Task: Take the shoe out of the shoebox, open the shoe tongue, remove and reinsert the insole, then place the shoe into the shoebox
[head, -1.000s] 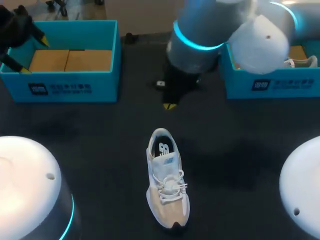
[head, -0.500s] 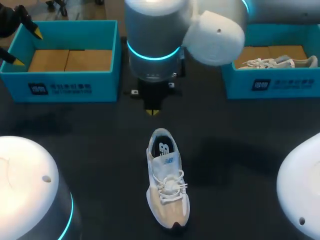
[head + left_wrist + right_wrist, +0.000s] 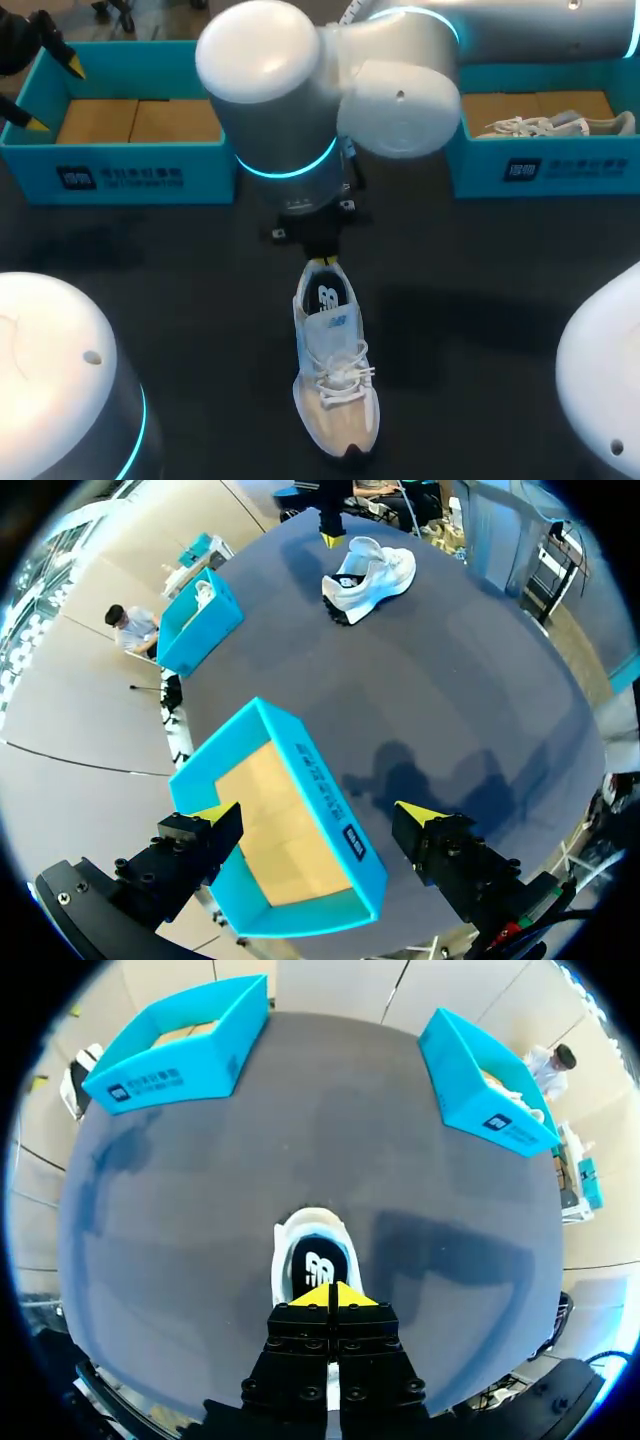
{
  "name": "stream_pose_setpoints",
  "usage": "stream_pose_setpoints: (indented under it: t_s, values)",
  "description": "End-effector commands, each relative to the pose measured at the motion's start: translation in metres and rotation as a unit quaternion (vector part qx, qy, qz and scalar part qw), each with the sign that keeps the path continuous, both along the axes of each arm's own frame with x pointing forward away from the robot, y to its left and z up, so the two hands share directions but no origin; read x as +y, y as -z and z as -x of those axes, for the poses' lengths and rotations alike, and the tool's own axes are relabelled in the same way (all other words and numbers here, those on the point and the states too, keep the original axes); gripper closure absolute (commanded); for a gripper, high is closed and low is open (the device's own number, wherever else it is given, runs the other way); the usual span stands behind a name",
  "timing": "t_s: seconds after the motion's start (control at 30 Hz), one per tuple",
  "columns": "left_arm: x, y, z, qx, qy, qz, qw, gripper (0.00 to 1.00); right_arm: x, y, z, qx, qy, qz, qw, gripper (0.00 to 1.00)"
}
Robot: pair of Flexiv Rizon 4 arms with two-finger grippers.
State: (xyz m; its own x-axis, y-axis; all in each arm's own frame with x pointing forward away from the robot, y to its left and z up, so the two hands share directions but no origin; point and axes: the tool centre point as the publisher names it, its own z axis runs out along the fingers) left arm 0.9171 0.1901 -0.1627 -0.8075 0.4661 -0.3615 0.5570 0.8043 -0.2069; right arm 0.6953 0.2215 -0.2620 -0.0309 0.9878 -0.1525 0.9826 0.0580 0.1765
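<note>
- The shoe (image 3: 335,365) lies on the dark tabletop (image 3: 480,260) in the lower middle of the head view. It stands upright on its sole, with its toe toward the bottom edge and its heel opening toward the top.
- The right arm comes in from the upper right of the head view and reaches past the middle. The right tool (image 3: 322,262) points down at the heel end of the shoe.
- In the right wrist view the right tool (image 3: 331,1295) is narrow, its two yellow tips pressed together with nothing between them. The heel opening of the shoe (image 3: 312,1260) sits just ahead of the tips. Whether they touch the shoe is hard to tell.
- The left tool (image 3: 50,95) is in the upper left corner of the head view, at the far left end of the left shoebox (image 3: 140,175).
- In the left wrist view the left tool (image 3: 318,813) is spread wide and holds nothing, with the left shoebox (image 3: 320,780) under and ahead of it.
- The right shoebox (image 3: 520,165), at the upper right of the head view, holds a second shoe (image 3: 555,125).
</note>
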Motion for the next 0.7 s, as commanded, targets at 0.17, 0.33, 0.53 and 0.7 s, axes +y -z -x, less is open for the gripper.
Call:
stream_pose_setpoints:
  t_s: [0.17, 0.33, 0.53, 0.7]
  values:
    - [0.000, 0.000, 0.001, 0.000, 0.000, -0.002, 1.000, 0.00, 0.005, 0.005, 0.011, -0.028, 0.028, 0.001, 0.999, 1.00]
    - [0.000, 0.000, 0.001, 0.000, 0.000, -0.002, 1.000, 0.00, 0.001, 0.027, 0.024, -0.044, 0.031, 0.036, 0.998, 1.00]
    - [0.000, 0.000, 0.001, 0.000, 0.000, -0.002, 1.000, 0.00, -0.002, 0.044, 0.032, -0.053, 0.024, 0.018, 0.998, 1.00]
    - [0.000, 0.000, 0.001, 0.000, 0.000, -0.002, 1.000, 0.00, -0.002, 0.044, 0.032, -0.053, 0.024, 0.018, 0.998, 1.00]
